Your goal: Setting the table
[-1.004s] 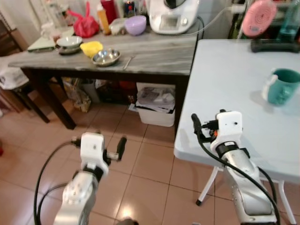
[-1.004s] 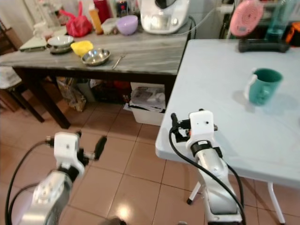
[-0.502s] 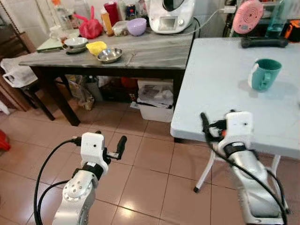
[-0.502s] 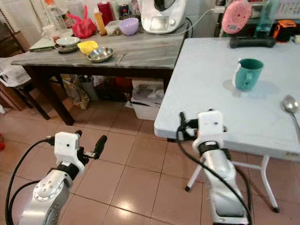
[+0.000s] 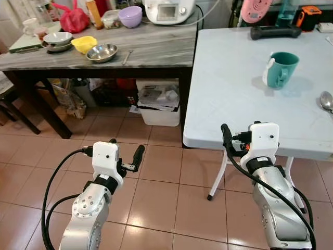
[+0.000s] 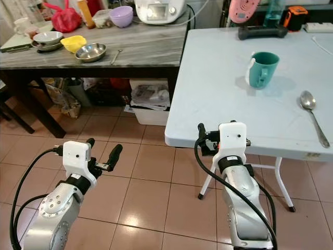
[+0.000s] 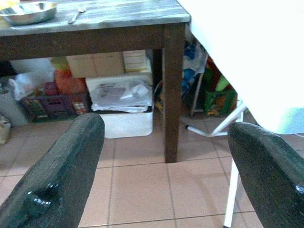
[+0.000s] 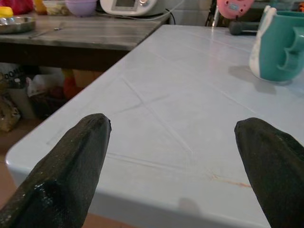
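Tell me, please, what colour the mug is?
Teal; the mug shows best in the right eye view.

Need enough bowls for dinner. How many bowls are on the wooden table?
4, perhaps more hidden: purple bowl at the back, yellow bowl, steel bowl near the front, and a pale bowl leftmost.

The two head views look forward and down from above both arms, taking in the tiled floor (image 5: 161, 203), the dark wooden table (image 5: 104, 57) at the robot's left and the white folding table (image 6: 234, 99) ahead to its right. The left wrist camera sits at about table-top height, facing the wooden table's leg (image 7: 173, 90) and the storage beneath it. The right wrist camera skims the white table's top at edge height, facing the teal mug (image 8: 280, 45). Head views and the right wrist view share that mug.
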Available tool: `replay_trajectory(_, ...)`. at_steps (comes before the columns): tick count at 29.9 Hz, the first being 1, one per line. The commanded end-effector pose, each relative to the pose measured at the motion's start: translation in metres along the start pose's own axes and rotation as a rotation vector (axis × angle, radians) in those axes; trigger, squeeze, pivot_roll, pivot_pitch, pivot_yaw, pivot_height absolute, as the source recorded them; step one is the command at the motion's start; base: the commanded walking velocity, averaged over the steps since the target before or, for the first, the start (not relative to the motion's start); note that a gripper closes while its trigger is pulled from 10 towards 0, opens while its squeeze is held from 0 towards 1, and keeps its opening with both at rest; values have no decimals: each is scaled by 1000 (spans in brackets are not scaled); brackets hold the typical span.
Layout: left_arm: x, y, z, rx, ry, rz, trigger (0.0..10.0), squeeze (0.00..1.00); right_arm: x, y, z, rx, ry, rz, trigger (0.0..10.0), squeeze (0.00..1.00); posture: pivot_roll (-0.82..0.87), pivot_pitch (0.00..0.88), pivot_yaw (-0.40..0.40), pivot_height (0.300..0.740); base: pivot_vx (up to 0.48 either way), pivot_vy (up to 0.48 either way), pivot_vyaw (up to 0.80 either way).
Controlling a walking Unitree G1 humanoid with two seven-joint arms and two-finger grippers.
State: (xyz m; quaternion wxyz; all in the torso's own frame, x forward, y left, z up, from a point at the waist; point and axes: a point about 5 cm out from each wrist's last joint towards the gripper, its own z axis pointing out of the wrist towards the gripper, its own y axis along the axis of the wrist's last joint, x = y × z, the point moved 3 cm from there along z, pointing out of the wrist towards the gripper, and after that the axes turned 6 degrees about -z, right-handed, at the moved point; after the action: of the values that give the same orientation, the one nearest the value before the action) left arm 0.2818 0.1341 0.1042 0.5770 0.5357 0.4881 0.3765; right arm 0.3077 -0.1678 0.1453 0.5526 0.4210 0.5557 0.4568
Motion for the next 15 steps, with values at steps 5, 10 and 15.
replay_trajectory(5,0,0,0,-2,-5,1,10000,0,3,9,0,-29,0,-3,10000,0,-140,89,120,740,0,0,-294)
replay_trajectory(10,-1,0,1,-3,-15,-7,10000,0,3,12,2,-42,2,-13,10000,0,-139,86,117,740,0,-236,0)
replay_trajectory(15,-1,1,1,-5,-16,-10,10000,0,3,15,4,-56,0,-20,10000,0,-137,83,116,740,0,-357,0)
